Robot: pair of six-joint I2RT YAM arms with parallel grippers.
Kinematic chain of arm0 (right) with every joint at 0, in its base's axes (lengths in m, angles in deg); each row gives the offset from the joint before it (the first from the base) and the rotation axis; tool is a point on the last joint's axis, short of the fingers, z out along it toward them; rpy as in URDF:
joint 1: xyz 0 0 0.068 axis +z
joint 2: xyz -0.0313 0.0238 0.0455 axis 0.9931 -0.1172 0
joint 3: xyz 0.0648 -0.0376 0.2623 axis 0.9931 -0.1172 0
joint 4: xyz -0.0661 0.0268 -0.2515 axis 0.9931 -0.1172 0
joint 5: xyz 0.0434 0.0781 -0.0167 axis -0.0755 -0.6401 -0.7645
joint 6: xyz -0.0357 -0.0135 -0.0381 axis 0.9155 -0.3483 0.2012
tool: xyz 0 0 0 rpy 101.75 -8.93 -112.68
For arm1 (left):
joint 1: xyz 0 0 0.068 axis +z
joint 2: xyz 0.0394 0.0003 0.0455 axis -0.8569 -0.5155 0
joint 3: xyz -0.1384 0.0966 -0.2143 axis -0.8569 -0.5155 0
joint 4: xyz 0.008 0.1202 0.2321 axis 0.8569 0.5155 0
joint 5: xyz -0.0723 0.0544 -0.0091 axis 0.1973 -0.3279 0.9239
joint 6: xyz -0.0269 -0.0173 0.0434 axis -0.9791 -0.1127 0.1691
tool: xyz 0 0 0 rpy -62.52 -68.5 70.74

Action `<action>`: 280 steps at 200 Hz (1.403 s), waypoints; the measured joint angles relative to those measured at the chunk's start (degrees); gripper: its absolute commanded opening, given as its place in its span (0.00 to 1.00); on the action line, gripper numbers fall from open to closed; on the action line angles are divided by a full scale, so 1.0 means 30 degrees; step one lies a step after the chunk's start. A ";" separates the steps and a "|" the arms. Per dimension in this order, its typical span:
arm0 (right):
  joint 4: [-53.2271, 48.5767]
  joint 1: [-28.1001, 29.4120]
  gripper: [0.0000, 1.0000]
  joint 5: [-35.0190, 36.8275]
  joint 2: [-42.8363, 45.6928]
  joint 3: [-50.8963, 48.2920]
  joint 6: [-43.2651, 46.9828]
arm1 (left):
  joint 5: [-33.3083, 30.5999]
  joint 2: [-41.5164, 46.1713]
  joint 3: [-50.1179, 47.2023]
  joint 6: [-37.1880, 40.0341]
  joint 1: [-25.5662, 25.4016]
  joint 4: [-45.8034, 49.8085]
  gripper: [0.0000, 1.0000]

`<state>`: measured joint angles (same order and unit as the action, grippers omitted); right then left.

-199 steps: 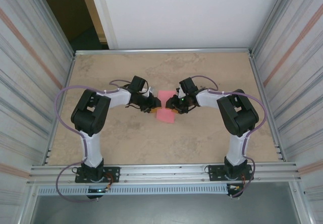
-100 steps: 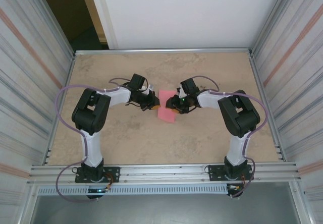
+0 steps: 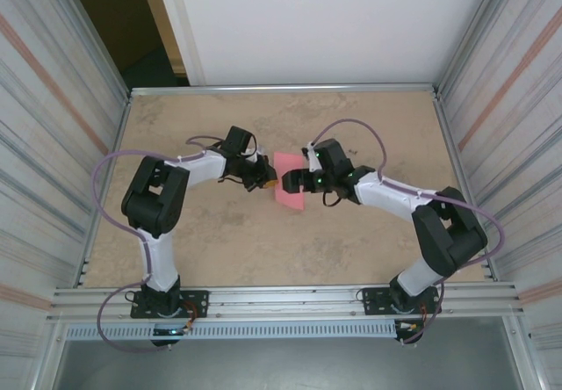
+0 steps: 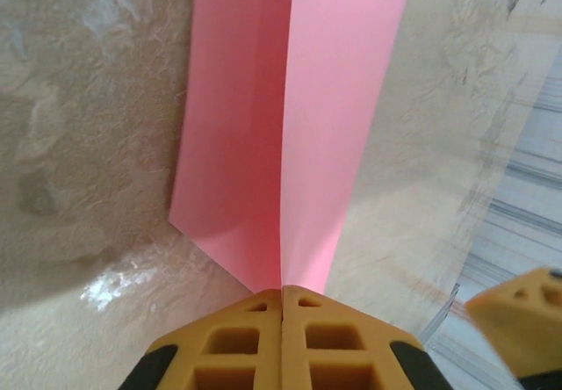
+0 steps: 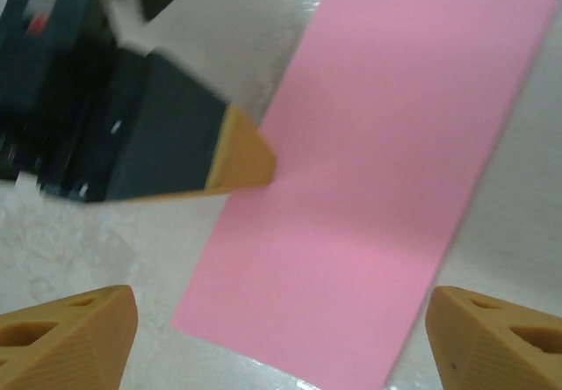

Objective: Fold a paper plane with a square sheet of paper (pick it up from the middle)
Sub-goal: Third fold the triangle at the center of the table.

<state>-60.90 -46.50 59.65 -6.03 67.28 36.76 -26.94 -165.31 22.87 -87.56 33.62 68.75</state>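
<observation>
My left end effector [image 4: 282,295] is pinched shut on one edge of the square sheet of paper [image 4: 290,100], which lies mid-desk [image 4: 79,118] at the centre of the top view. My right end effector [image 5: 281,342] hangs over it, spread wide and gripping nothing. I judge the danger to be that hauling from this single edge point could drag, buckle or tear the sheet, skew its crease, or let it slip free. It is thin, limp, matte pink-red paper with a soft ridge rising from my pinch, on mottled, faintly glossy beige.
</observation>
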 measured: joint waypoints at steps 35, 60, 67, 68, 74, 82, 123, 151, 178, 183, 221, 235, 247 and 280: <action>0.1290 0.2572 0.99 0.2732 0.0226 -0.1610 0.2885 | -0.0313 0.0291 0.0000 -0.0714 0.0007 0.0000 0.00; 0.2543 0.3286 0.96 0.4284 -0.0095 -0.2004 0.4816 | -0.0306 0.0291 0.0000 -0.1064 0.0036 0.0015 0.00; 0.3082 0.3417 0.94 0.4626 -0.0277 -0.2157 0.5311 | -0.0313 0.0291 0.0000 -0.1129 0.0036 0.0029 0.00; 0.3169 0.3432 0.93 0.4677 -0.0313 -0.2193 0.5428 | -0.0306 0.0291 0.0000 -0.1137 0.0044 0.0029 0.00; 0.3577 0.3534 0.92 0.4845 -0.0437 -0.2346 0.5778 | -0.0306 0.0291 0.0000 -0.1144 0.0058 0.0029 0.00; 0.4065 0.3614 0.89 0.5100 -0.0627 -0.2586 0.6309 | -0.0306 0.0291 0.0000 -0.1166 0.0058 0.0029 0.00; 0.5705 0.3665 0.81 0.6666 -0.1457 -0.3228 0.8204 | -0.0306 0.0291 0.0000 -0.1282 0.0080 0.0087 0.00; 0.6543 0.3577 0.73 0.7817 -0.1545 -0.3366 0.8728 | -0.0306 0.0291 0.0000 -0.1275 0.0080 0.0095 0.00; 0.6717 0.3483 0.64 0.7978 -0.1486 -0.3366 0.9056 | -0.0313 0.0291 0.0000 -0.1268 0.0080 0.0102 0.00; 0.6732 0.3483 0.62 0.7956 -0.1486 -0.3366 0.9071 | -0.0313 0.0291 0.0000 -0.1268 0.0080 0.0117 0.00; 0.6601 0.3483 0.49 0.6980 -0.1486 -0.3366 0.9049 | -0.0321 0.0291 0.0000 -0.1268 0.0080 0.0248 0.00; 0.6521 0.3483 0.45 0.6550 -0.1486 -0.3366 0.9041 | -0.0321 0.0291 0.0000 -0.1268 0.0080 0.0255 0.00; 0.6499 0.3483 0.42 0.6171 -0.1486 -0.3366 0.9027 | -0.0321 0.0291 0.0000 -0.1268 0.0080 0.0284 0.00; 0.6499 0.3483 0.33 0.5406 -0.1486 -0.3366 0.8969 | -0.0321 0.0291 0.0000 -0.1268 0.0080 0.0452 0.00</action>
<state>-41.40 -36.05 75.87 -10.49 57.18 63.67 -27.90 -164.44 22.87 -91.37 33.86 70.11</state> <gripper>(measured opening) 0.361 0.049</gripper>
